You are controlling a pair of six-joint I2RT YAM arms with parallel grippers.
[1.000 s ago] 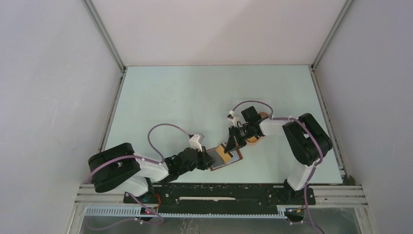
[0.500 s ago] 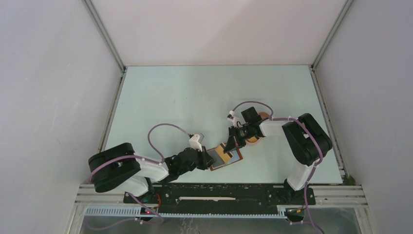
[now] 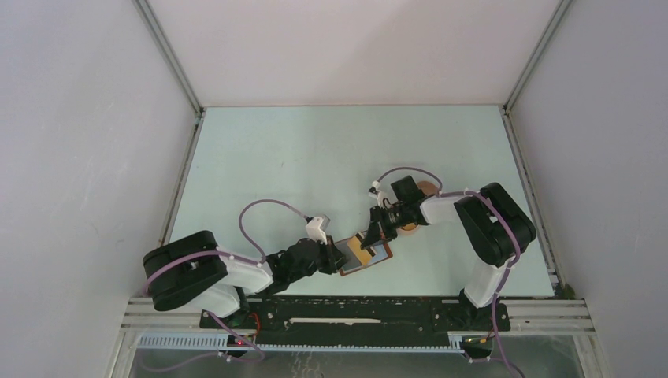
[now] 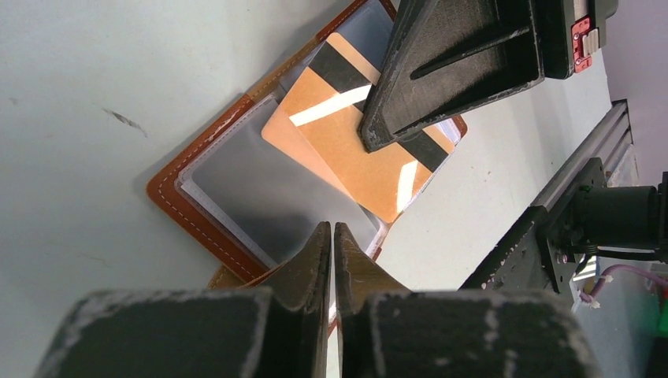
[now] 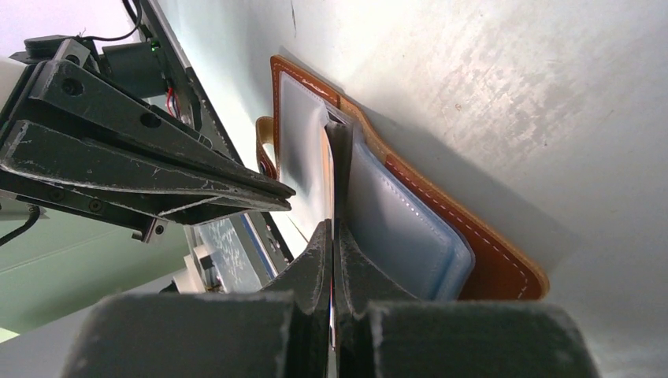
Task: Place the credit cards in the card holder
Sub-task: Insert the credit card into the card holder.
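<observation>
Orange card [image 4: 346,157] tight in low R end effector [image 5: 332,224]; L end effector [image 4: 332,228] tight on card holder [image 4: 236,185] edge.

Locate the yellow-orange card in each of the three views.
Top external: the yellow-orange card sits low centre, on the open card holder, between the two arms.
Left wrist: upper centre-right, magnetic stripe showing, pinched by the right tool.
Right wrist: seen edge-on, a thin strip at centre, running into that camera's own tool.
Shared landmark: the card holder's reddish-brown stitched rim.
</observation>
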